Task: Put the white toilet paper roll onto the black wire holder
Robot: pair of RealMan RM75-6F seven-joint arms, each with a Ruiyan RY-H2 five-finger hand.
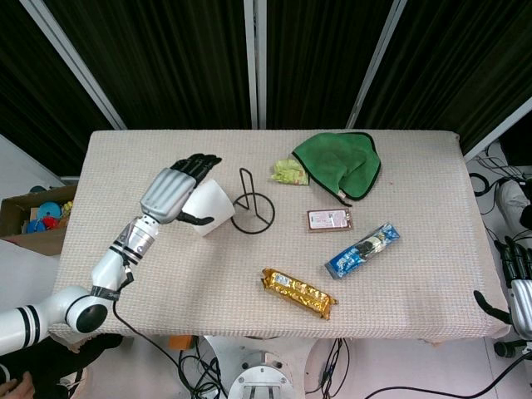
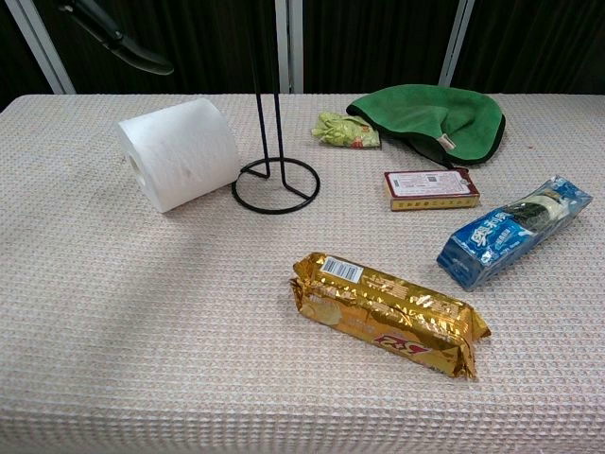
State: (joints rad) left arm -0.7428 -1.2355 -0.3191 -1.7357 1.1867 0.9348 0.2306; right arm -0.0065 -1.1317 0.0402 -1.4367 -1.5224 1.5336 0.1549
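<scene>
Head view
Gold snack pack (image 1: 299, 293): nearest the front edge of the table (image 1: 432, 283), lying at a slant
Blue snack pack (image 1: 362, 250): just right of the gold one, angled up to the right
Small red-brown box (image 1: 330, 219): flat, behind the blue pack
Green cloth (image 1: 341, 163): crumpled near the far edge; yellow-green wrapper (image 1: 288, 172) touching its left side
Black wire holder (image 1: 252, 204): round base on the table, post upright; bare
White toilet paper roll (image 1: 206, 208): lying on its side just left of the holder's base, not on the post
Left hand (image 1: 176, 192): held above the roll's left side, fingers stretched over the top, thumb toward the front; not touching it
Right hand (image 1: 515, 283): low at the right edge, off the table; partly cut off, open or closed cannot be told

Chest view
Gold snack pack (image 2: 388, 314): closest, centre front
Blue snack pack (image 2: 513, 232): right, well apart from the roll
Small red-brown box (image 2: 429, 188): behind; green cloth (image 2: 430, 117) farther back
Black wire holder (image 2: 275, 175): ring base beside the roll, nearly touching
White toilet paper roll (image 2: 180, 153): on its side, resting on the table; core facing left
Dark finger part (image 2: 118, 40): top left, above the roll, apart from it here
</scene>
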